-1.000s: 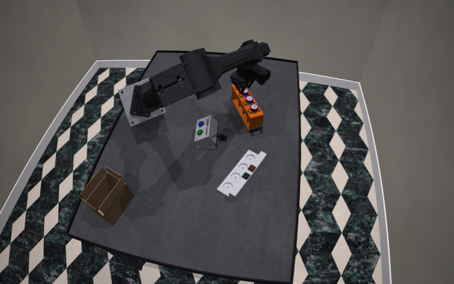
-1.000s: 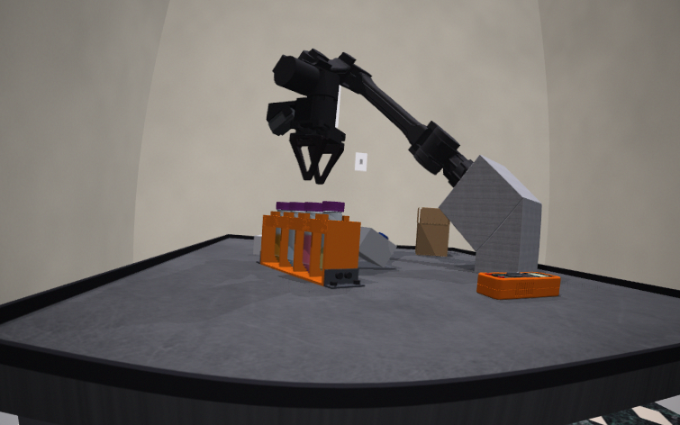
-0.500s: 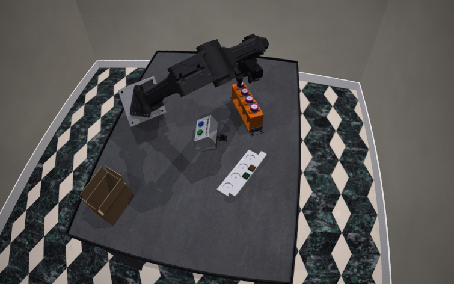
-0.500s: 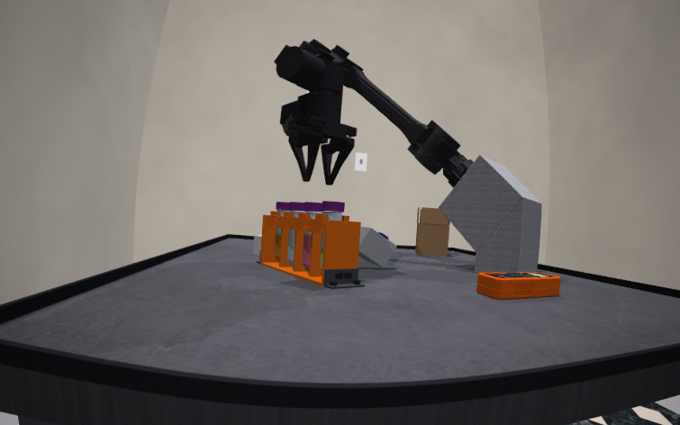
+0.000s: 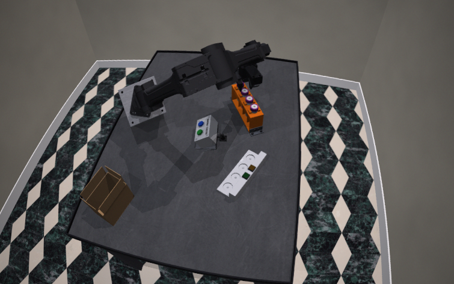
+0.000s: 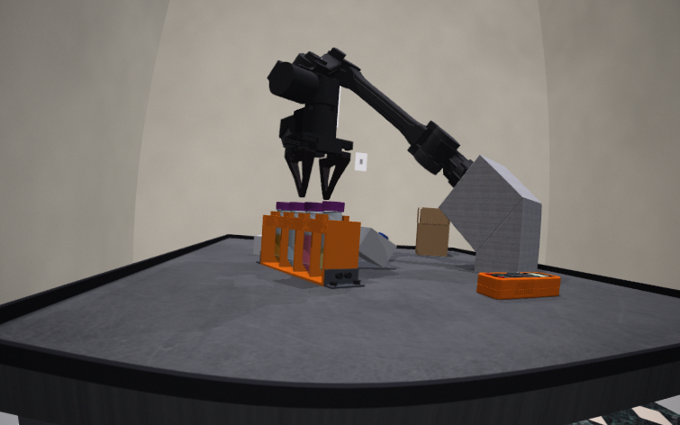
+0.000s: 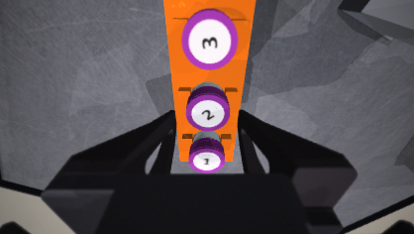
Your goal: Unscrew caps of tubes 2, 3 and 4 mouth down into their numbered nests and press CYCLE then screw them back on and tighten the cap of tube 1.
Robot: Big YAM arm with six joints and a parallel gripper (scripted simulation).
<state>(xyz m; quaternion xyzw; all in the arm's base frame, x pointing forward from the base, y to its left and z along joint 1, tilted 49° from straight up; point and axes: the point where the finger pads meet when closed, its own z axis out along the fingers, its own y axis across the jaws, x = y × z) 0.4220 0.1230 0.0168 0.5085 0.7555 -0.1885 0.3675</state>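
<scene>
The orange decapping station [image 5: 257,123] [image 6: 342,245] holds four tubes with purple-rimmed white caps. Cap 1 [image 6: 333,206] [image 7: 207,161], cap 2 [image 5: 245,91] [image 7: 208,113], cap 3 [image 5: 249,98] [image 7: 210,42] and cap 4 [image 5: 254,107] are on their tubes; how tight they are cannot be told. My gripper [image 6: 314,197] [image 7: 206,117] is open and empty, pointing down just above the caps at the tube 1 end. The white cap tray [image 5: 260,157] has empty nests. Its amber lamp [image 5: 251,168] and green lamp [image 5: 245,175] look dark. The blue CYCLE key [image 5: 200,123] and green READY key [image 5: 199,132] sit in one housing.
The grey key housing [image 5: 206,141] stands between arm base and station, with a small black part [image 5: 222,138] beside it. An open cardboard box [image 5: 119,204] [image 6: 431,234] stands near the table edge. An orange device [image 6: 517,285] lies near the arm base.
</scene>
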